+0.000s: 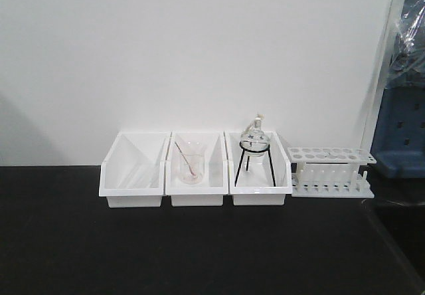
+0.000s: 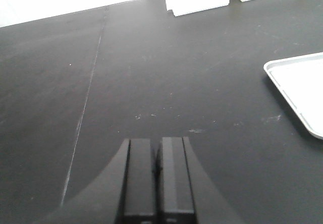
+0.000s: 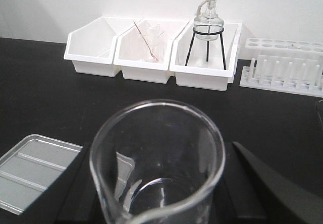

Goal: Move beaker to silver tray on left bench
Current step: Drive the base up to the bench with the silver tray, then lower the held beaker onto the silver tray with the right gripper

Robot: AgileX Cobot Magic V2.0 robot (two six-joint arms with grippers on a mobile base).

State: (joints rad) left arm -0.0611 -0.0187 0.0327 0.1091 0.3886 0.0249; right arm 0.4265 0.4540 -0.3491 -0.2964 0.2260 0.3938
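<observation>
In the right wrist view a clear glass beaker (image 3: 157, 163) with a pouring spout stands upright between the jaws of my right gripper (image 3: 157, 193), which is shut on it and holds it above the black bench. The silver tray (image 3: 35, 171) lies just left of the beaker, low in that view. In the left wrist view my left gripper (image 2: 157, 176) is shut and empty above the bare black bench, with the silver tray's corner (image 2: 303, 90) to its right. Neither gripper nor the beaker shows in the front view.
Three white bins (image 1: 133, 170) stand along the back wall. The middle one holds a larger beaker with a glass rod (image 1: 190, 165); the right one holds a round flask on a black stand (image 1: 254, 147). A white test tube rack (image 1: 331, 170) stands right of them.
</observation>
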